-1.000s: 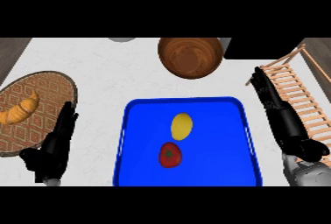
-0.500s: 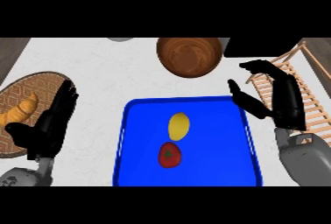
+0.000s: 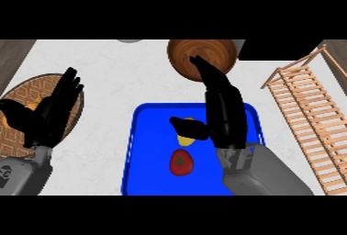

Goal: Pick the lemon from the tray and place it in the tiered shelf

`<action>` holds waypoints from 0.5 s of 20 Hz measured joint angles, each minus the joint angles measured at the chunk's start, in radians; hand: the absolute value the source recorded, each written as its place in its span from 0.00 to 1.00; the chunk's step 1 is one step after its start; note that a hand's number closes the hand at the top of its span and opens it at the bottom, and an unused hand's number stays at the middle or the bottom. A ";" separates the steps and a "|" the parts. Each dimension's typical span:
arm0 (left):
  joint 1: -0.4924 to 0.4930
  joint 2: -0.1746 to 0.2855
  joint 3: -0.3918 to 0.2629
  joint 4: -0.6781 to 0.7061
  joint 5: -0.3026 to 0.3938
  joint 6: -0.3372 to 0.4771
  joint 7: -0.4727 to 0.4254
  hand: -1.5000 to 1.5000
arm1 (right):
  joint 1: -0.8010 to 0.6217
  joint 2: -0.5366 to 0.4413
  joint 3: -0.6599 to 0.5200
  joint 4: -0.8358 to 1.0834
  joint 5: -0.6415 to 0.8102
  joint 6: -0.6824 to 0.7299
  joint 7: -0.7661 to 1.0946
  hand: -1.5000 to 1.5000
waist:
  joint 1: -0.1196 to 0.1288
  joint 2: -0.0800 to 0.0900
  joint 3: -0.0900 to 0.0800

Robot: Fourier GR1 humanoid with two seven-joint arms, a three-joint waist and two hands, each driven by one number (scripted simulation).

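Right hand [image 3: 224, 114] hangs open above the blue tray [image 3: 132, 151], thumb over the lemon [image 3: 184, 139].
Its fingers are straight, holding nothing; left hand [image 3: 51, 112] rests open at left, tiered shelf [image 3: 305, 119] stands at right.

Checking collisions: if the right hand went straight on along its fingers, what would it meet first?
Probably the wooden bowl; the right hand points at it from over the blue tray, though height is unclear.
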 measured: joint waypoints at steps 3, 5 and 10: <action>-0.011 -0.007 0.000 0.012 0.000 -0.004 0.005 0.50 | -0.055 0.059 0.047 0.043 0.035 0.136 0.155 0.00 | 0.002 -0.001 -0.001; -0.016 -0.006 0.002 0.017 0.000 -0.010 0.007 0.50 | -0.084 0.080 0.077 0.092 0.053 0.229 0.227 0.00 | 0.005 -0.001 -0.002; -0.027 -0.015 -0.008 0.025 -0.006 -0.013 0.008 0.50 | -0.155 0.079 0.165 0.251 0.115 0.451 0.303 0.00 | 0.011 -0.003 -0.006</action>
